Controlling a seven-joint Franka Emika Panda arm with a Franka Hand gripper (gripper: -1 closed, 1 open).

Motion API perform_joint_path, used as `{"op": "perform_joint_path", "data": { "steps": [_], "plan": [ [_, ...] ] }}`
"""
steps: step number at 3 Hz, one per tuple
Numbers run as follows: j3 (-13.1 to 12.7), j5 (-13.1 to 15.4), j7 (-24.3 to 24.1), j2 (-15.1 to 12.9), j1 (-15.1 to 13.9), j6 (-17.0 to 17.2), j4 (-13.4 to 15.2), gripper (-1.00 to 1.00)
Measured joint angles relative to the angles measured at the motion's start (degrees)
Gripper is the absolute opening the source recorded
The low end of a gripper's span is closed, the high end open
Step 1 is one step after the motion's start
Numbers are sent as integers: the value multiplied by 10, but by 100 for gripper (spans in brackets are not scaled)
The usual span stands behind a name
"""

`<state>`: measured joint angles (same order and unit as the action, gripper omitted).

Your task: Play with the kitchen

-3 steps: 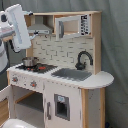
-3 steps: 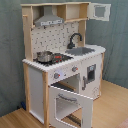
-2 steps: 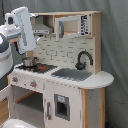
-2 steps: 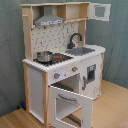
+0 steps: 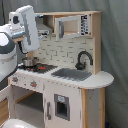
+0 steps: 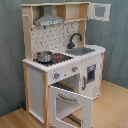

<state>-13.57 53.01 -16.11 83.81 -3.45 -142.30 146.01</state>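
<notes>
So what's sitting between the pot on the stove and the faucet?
In the second exterior view, between the pot and the faucet lie only the bare stove burners and the tiled back wall.

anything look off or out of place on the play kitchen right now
Two doors of the kitchen hang open: the oven door under the stove is swung outward in the second exterior view, and the upper cabinet door at the top right stands open too. The pot sits upright on the stove. Nothing looks spilled or damaged.
</notes>
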Motion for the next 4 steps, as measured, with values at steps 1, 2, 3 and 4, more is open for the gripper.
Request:
{"op": "perform_joint_path", "data": {
  "steps": [1,2,3,4],
  "plan": [
    [4,0,0,0,0,-6,0,-100],
    [38,7,9,-9,-5,-58,-5,-100],
    [59,16,15,-37,-10,-105,-5,-100],
    [66,18,17,-72,-23,-149,-8,-100]
  ]
}}
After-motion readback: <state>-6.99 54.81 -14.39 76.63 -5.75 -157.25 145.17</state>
